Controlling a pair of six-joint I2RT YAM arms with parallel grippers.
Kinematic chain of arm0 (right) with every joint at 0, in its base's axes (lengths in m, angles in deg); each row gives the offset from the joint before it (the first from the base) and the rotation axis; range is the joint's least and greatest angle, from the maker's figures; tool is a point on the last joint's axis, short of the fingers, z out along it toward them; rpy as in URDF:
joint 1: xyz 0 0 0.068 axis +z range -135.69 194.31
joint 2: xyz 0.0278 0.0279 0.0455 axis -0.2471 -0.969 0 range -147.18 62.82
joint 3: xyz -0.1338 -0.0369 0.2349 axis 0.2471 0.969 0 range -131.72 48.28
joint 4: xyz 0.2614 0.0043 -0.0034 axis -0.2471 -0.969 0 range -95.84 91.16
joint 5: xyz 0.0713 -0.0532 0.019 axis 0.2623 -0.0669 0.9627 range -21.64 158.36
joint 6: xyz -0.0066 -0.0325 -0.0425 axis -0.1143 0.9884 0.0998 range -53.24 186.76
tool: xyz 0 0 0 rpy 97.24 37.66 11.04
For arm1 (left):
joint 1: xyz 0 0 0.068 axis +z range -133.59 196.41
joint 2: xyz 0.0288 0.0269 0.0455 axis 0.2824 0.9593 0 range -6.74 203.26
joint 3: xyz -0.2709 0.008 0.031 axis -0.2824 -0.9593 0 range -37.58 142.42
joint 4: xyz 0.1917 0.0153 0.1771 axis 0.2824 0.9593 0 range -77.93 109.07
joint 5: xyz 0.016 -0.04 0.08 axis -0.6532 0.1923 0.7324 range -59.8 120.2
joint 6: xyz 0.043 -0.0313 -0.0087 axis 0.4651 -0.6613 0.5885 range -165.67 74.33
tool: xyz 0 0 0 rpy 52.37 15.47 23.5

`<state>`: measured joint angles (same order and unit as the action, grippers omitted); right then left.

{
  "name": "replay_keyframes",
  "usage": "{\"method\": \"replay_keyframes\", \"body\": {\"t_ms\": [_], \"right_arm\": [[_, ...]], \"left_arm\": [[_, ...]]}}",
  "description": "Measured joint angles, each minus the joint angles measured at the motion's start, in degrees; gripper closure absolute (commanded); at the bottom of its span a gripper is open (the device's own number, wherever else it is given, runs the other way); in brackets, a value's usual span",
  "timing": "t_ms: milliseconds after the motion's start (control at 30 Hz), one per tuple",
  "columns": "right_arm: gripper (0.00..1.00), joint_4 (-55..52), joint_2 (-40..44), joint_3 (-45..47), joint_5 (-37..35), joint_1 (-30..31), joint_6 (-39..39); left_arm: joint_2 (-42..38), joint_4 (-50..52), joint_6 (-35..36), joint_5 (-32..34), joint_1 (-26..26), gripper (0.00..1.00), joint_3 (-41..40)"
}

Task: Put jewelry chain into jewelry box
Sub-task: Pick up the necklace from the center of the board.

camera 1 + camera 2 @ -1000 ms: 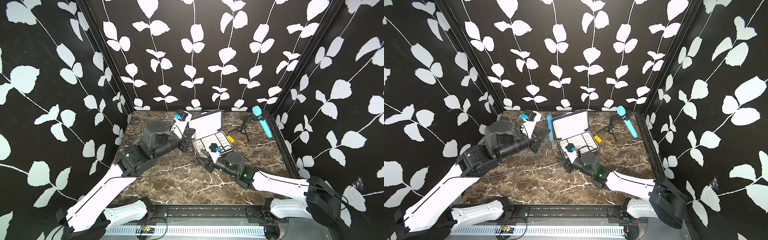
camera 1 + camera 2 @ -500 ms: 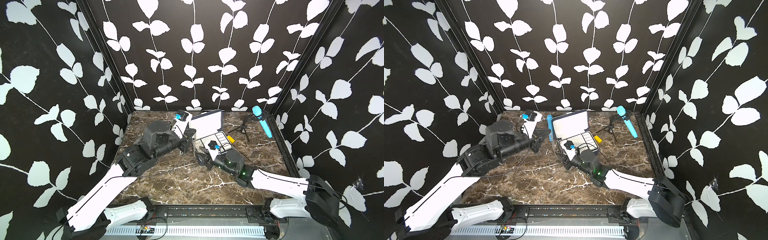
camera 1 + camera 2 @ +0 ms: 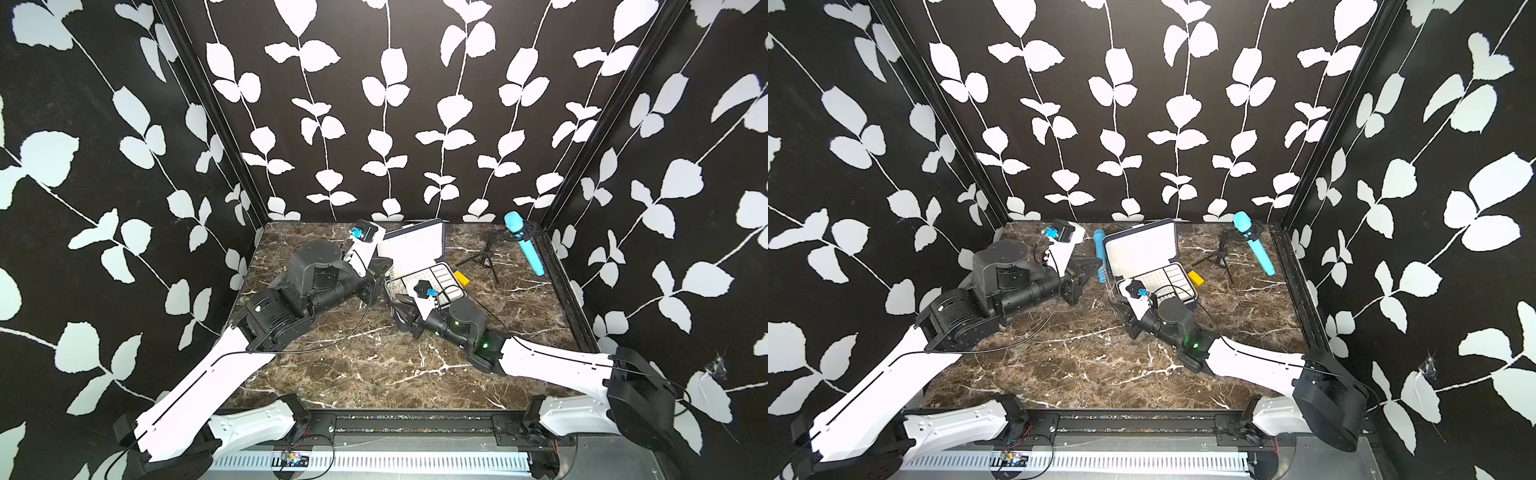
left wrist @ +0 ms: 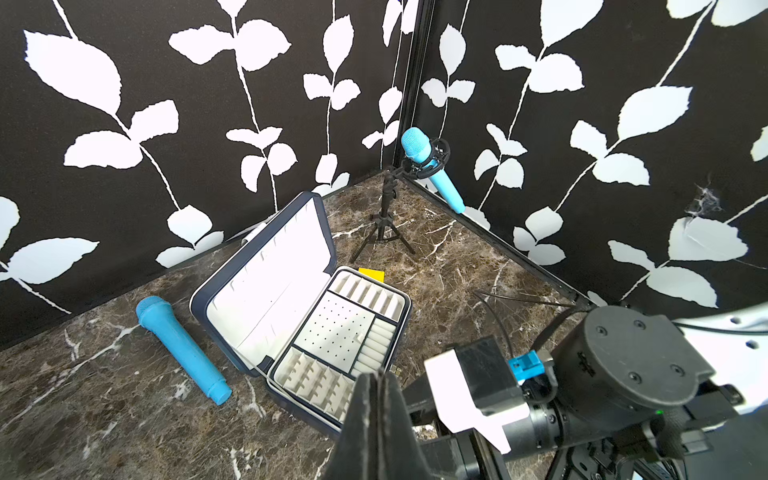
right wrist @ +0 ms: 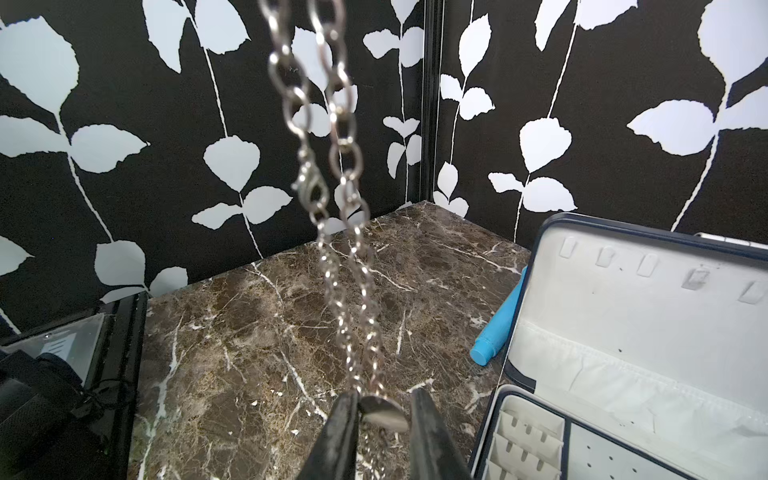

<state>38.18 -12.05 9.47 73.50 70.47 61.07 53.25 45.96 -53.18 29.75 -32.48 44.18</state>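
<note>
While the left gripper (image 4: 380, 395), its fingers pressed together on the top of the jewelry chain (image 5: 341, 124), lets it hang in two strands over the marble tabletop (image 5: 249, 332), the right gripper (image 5: 382, 399) sits at the chain's lower end. Its fingers stand slightly apart on either side of the small flat end piece (image 5: 384, 411); whether they pinch it cannot be told. The chain dangles just beside the open jewelry box (image 4: 266, 282), outside its white tray (image 4: 338, 328).
</note>
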Motion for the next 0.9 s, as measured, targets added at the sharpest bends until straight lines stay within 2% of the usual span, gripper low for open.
{"method": "replay_keyframes", "body": {"t_ms": [300, 900], "right_arm": [[0.84, 0.0, 0.0, -0.2, 0.2, 0.0, 0.0], [0.83, 0.0, 0.0, -0.2, 0.7, 0.0, 0.0]], "left_arm": [[0.0, 0.0, 0.0, 0.0, 0.0, 1.00, 0.6], [0.0, 0.0, 0.0, -0.3, 0.0, 1.00, 0.7]]}}
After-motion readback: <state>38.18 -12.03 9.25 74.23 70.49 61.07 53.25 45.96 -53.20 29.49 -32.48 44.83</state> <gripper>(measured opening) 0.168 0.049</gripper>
